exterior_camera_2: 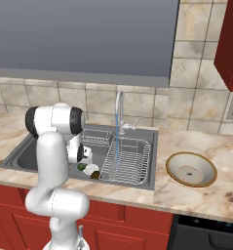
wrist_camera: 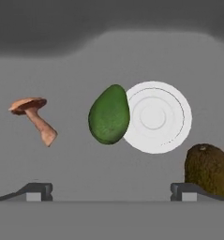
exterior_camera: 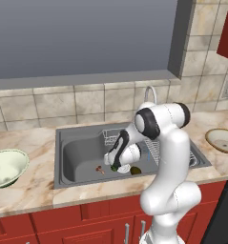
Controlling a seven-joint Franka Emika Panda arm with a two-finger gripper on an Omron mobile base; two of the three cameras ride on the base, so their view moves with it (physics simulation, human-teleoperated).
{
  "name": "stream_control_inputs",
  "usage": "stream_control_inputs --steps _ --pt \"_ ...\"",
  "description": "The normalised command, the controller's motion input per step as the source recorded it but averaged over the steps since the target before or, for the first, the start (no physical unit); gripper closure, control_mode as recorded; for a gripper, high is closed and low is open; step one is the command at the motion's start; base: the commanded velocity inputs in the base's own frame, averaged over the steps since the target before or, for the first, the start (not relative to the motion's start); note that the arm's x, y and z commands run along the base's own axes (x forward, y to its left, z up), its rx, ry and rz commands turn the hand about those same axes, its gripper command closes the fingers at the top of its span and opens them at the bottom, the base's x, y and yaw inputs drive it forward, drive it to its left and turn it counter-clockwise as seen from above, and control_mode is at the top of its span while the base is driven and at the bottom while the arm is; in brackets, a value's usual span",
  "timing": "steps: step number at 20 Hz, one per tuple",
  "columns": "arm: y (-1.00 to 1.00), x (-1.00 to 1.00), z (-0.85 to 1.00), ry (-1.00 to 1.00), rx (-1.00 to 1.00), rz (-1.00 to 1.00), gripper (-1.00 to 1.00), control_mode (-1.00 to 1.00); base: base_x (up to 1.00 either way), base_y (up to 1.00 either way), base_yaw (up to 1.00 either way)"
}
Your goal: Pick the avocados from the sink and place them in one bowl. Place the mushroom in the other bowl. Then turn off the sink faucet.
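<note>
My gripper (wrist_camera: 111, 192) hangs open low inside the sink (exterior_camera: 77, 152), nothing between its fingertips (wrist_camera: 38, 191). Straight ahead of it lies the bright green avocado (wrist_camera: 108, 115) (exterior_camera: 114, 167), touching the round white drain (wrist_camera: 155, 117). The dark olive-brown avocado (wrist_camera: 209, 169) (exterior_camera: 135, 170) rests beside the right fingertip. On its side, left of the green one, lies the mushroom (wrist_camera: 33, 117) (exterior_camera: 99, 168). The shallow tan bowl (exterior_camera_2: 191, 169) sits on the counter right of the sink; the deep pale green-cream bowl (exterior_camera: 5, 167) sits to the left. A thin blue stream runs from the sink faucet (exterior_camera_2: 119, 110).
A wire rack (exterior_camera_2: 130, 156) fills the right part of the basin, with a smaller basket (exterior_camera_2: 96, 138) to its left, at the back. My own white arm (exterior_camera: 170, 157) stands over the sink's front edge. Tiled wall and a window ledge rise behind the counter (exterior_camera: 25, 195).
</note>
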Motion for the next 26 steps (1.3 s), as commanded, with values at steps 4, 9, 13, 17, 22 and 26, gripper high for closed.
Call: stream_control_inputs --steps 4,9,13,17,22,26 --pt "0.00 0.16 -0.14 0.00 0.00 0.00 -1.00 -1.00 0.00 0.00 0.00" --pt "0.00 0.16 -0.15 0.00 0.00 0.00 -1.00 -1.00 0.00 0.00 0.00" --pt "0.00 0.16 -0.16 0.00 0.00 0.00 -1.00 -1.00 0.00 0.00 0.00" --pt "0.00 0.16 -0.15 0.00 0.00 0.00 -1.00 -1.00 0.00 0.00 0.00" --pt "0.00 0.17 -0.14 0.00 0.00 0.00 -1.00 -1.00 0.00 0.00 0.00" --pt "0.00 0.16 -0.14 0.00 0.00 0.00 -1.00 -1.00 0.00 0.00 0.00"
